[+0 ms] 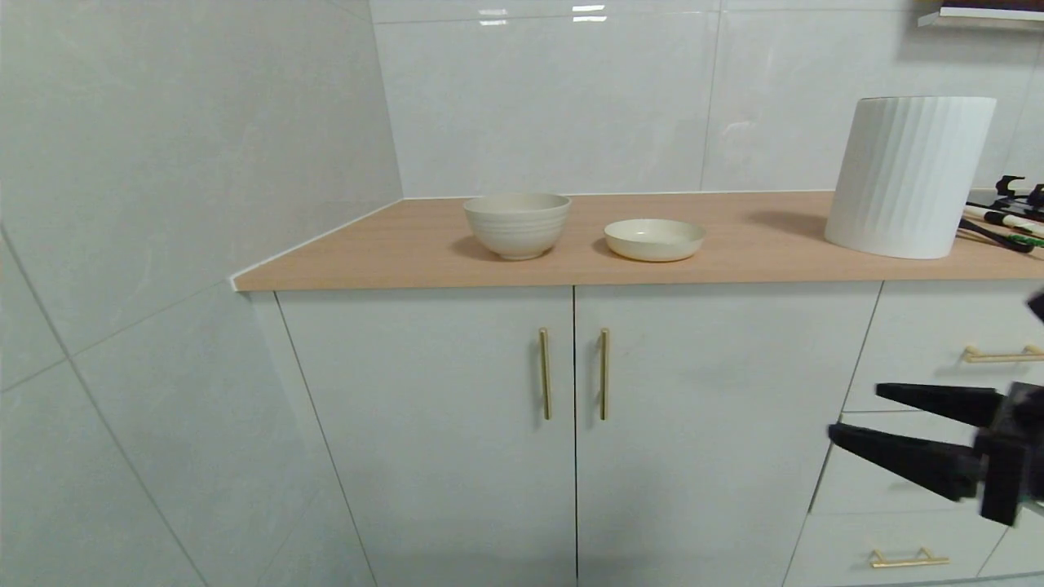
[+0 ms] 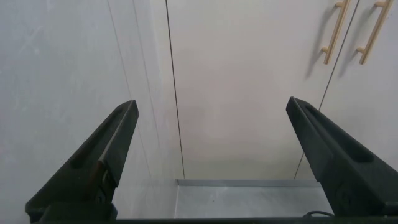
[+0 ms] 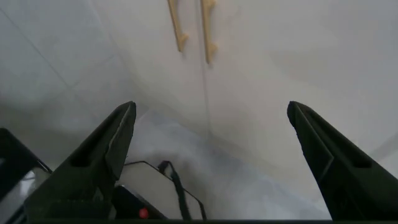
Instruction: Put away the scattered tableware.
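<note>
Head view: a wooden tabletop [image 1: 758, 244] runs along a tiled wall above white cupboard doors. A pale ribbed bowl [image 1: 517, 225] sits toward the tabletop's left end, about midway between the front and back edges. A shallow cream dish [image 1: 654, 239] sits near it on the right, not touching it. Both are upright with their mouths up. Both are round, so neither has a long axis and either can be gripped from any side. A tall white ribbed canister [image 1: 909, 175] stands toward the right end. Beside it are what may be utensils [image 1: 1003, 222], cut off at the frame. The right gripper [image 1: 854, 412] hangs low in front of the drawers, well below the tabletop. Its jaws are apart and hold nothing.

Left wrist view: the left gripper [image 2: 211, 102] faces the cupboard front, its jaws spread wide and empty. Two gold handles [image 2: 333, 31] are off to one side.

Right wrist view: the right arm's jaws gape wide, also empty, before the same pair of handles.

The work appears not yet begun. A sound first lift would raise an arm above the front edge. One jaw would then go down inside the bowl's rim and one outside, and the bowl would stay level as it comes up.
</note>
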